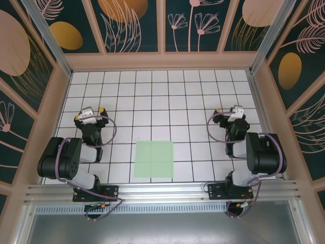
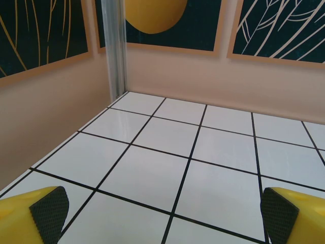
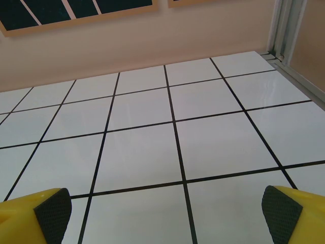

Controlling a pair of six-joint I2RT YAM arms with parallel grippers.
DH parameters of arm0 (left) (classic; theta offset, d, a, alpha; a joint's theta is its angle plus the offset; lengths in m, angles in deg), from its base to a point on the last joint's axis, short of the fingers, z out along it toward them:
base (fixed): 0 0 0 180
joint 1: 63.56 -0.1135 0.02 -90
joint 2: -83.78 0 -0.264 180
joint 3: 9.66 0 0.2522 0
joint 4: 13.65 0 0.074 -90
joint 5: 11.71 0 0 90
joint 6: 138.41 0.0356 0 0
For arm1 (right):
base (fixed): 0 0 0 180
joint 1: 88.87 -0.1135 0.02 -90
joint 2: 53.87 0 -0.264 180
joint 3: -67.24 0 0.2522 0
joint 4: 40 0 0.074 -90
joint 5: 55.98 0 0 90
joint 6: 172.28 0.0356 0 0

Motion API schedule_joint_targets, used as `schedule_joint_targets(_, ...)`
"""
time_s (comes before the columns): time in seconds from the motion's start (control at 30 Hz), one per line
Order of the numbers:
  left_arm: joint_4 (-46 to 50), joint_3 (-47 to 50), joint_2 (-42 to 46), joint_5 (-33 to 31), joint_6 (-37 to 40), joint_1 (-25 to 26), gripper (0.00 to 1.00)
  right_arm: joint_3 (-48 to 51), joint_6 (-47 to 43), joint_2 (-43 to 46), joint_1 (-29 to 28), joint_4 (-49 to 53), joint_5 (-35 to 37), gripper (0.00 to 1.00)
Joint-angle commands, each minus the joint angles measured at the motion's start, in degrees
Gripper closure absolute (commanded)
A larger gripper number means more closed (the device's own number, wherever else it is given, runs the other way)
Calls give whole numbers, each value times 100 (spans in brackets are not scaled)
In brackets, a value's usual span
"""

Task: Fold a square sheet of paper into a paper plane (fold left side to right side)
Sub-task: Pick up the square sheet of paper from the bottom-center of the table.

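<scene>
Fingers on the left gripper [image 1: 91,113] stand spread wide with nothing between them; in the left wrist view its black pads [image 2: 48,213] sit at the two lower corners with bare white tiles between. The right gripper [image 1: 230,112] is spread just as wide and also empty, its pads [image 3: 51,213] far apart over bare tiles. The square sheet of paper [image 1: 154,159] lies flat and unfolded on the table [image 1: 152,96], close to the near edge, midway between the two arms and well apart from both grippers. Faint tile lines show through it.
</scene>
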Motion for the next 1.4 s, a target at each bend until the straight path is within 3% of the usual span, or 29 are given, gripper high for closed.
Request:
schedule_joint_targets(0.0,-20,-51,33,5,-70,-35,1,-15,-66,-11,-26,-279,48,1)
schedule_joint_targets(0.57,-68,-24,55,-22,-70,-35,1,-7,-14,-3,85,-296,-189,1)
schedule_joint_targets(0.67,457,-77,628,104,30,-26,1,-413,85,468,130,809,-141,1)
schedule_joint_targets(0.77,2103,-411,1836,28,-203,-26,1,-1132,270,1102,149,2807,-90,1)
schedule_joint_targets(0.87,4270,-1157,2672,290,-1089,-26,1,-1392,758,1656,90,3724,-146,1)
schedule_joint_targets(1.07,6581,-1926,3397,1956,-2539,153,1,-2129,1686,2248,-259,5774,-387,1)
schedule_joint_targets(1.37,8733,-2377,3479,2658,-3501,1940,2,-2389,2459,2575,-2114,7508,164,1)
